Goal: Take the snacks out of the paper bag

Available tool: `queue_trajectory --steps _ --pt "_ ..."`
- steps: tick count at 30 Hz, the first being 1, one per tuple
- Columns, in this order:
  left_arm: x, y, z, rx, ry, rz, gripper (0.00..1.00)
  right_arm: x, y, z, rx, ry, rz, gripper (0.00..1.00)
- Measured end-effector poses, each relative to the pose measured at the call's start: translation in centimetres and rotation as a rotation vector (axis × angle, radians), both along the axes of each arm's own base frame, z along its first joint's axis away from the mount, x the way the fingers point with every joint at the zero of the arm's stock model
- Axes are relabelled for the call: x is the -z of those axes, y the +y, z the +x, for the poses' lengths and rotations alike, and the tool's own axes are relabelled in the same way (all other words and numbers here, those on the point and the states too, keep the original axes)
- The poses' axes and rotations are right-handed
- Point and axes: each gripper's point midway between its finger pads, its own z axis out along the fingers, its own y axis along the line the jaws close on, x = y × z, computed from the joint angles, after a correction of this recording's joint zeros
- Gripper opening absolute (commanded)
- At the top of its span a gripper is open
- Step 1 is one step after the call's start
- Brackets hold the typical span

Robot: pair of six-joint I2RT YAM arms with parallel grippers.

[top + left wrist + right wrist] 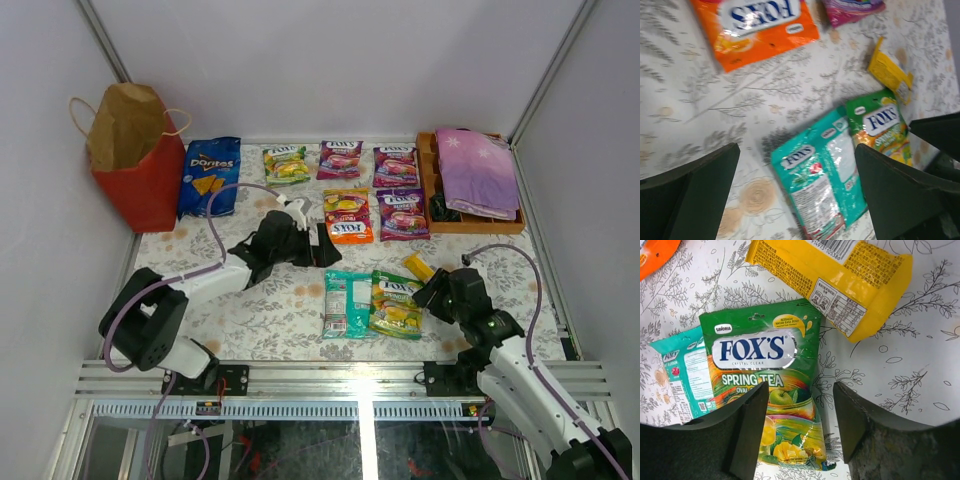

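Right hand point(800, 390), fingers apart, straddles the green pouch point(760, 355) at bottom centre; closing there would pinch only its right part, not the teal pouch point(680, 375) it overlaps at left.

left hand point(797, 152) wide, right hand point(800, 390) narrower

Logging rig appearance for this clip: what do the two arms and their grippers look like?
Both arms have white links between bulky black joints. The left arm and right arm each carry a pale lilac cable looping alongside. The left gripper and right gripper have broad, flat, matte black fingers. No markings are legible.
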Motion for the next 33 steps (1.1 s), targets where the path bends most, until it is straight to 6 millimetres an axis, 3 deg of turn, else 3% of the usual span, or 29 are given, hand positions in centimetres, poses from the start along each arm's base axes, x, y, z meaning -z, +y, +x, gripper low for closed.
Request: queue_trajectory --steps 7,12,17,20,24,27,29,33 --pt "0.1 -4.7 -3.3 0.096 0.001 -0.103 1.00 2.3 0.1 -0.6 0.066 0.022 0.066 0.49" --pt "1.0 -5.6 -5.0 0.114 0.033 -0.145 1.00 2.5 0.9 -0.3 0.063 0.006 0.119 0.24" --pt "1.0 -6.1 -5.9 0.117 0.049 -0.190 1.00 1.4 2.2 0.4 0.007 -0.035 0.169 0.05" --pt "1.0 -6.2 -6.2 0.116 0.051 -0.202 1.00 0.6 3.1 0.7 -0.035 -0.054 0.199 0.03" --pt "0.7 -5.1 -6.4 0.082 0.038 -0.192 1.00 -2.4 4.5 1.7 -0.094 -0.111 0.241 0.01" --pt "-2.0 -3.9 -5.9 0.036 -0.025 -0.205 1.00 -5.7 6.2 2.6 -0.156 -0.177 0.269 0.00" --pt "-4.8 -2.5 -5.2 -0.008 -0.091 -0.233 1.00 -7.6 7.8 2.7 -0.212 -0.212 0.281 0.00" --pt "-10.1 2.6 -2.0 -0.173 -0.215 -0.267 1.00 -10.7 11.8 2.6 -0.336 -0.255 0.257 0.00"
